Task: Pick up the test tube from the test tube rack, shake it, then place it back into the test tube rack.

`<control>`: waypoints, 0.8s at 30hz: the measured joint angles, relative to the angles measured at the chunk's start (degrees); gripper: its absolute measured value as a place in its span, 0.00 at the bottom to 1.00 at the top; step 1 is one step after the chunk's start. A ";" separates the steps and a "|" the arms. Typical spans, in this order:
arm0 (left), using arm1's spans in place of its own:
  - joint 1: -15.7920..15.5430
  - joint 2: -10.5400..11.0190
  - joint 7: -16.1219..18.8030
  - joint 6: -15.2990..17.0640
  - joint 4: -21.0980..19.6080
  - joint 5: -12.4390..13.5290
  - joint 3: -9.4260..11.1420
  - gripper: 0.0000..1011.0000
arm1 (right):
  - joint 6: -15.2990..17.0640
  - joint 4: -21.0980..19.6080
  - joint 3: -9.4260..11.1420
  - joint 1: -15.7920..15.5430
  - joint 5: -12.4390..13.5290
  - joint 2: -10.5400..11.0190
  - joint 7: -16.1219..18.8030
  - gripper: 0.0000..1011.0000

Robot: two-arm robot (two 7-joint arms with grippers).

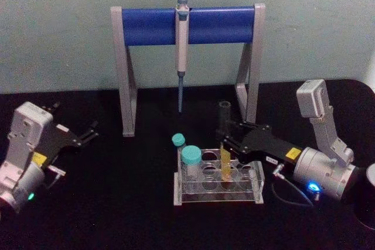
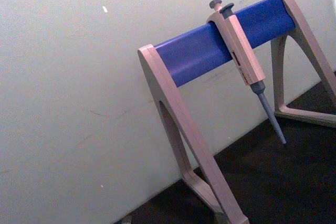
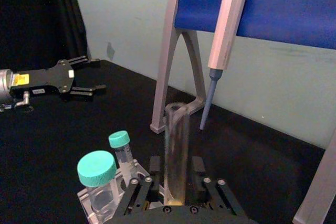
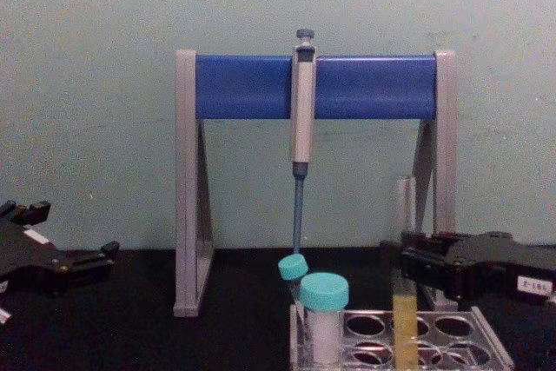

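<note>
The right arm reaches in from the right side, its silver wrist low over the table and its black gripper (image 1: pixel 229 139) pointing toward the middle of the workspace. Its 2 fingers (image 3: pixel 198 170) stand to either side of the test tube (image 3: pixel 177 150), just clear of the glass. The left arm sits parked at the left side, forearm angled up and inward, its gripper (image 1: pixel 92 132) hanging above the table with the 2 fingers spread apart.
</note>
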 joint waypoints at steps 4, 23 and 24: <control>0.00 0.00 0.00 0.00 0.00 0.00 0.00 1.00 | 0.00 0.00 0.02 0.00 0.00 0.00 0.00 0.46; 0.00 0.00 0.00 0.00 0.00 0.00 0.00 1.00 | -0.02 0.00 0.05 0.00 0.03 -0.01 0.01 0.99; 0.00 0.00 0.00 0.00 0.00 0.00 0.00 1.00 | -0.02 0.00 0.05 0.00 0.03 -0.01 0.01 0.99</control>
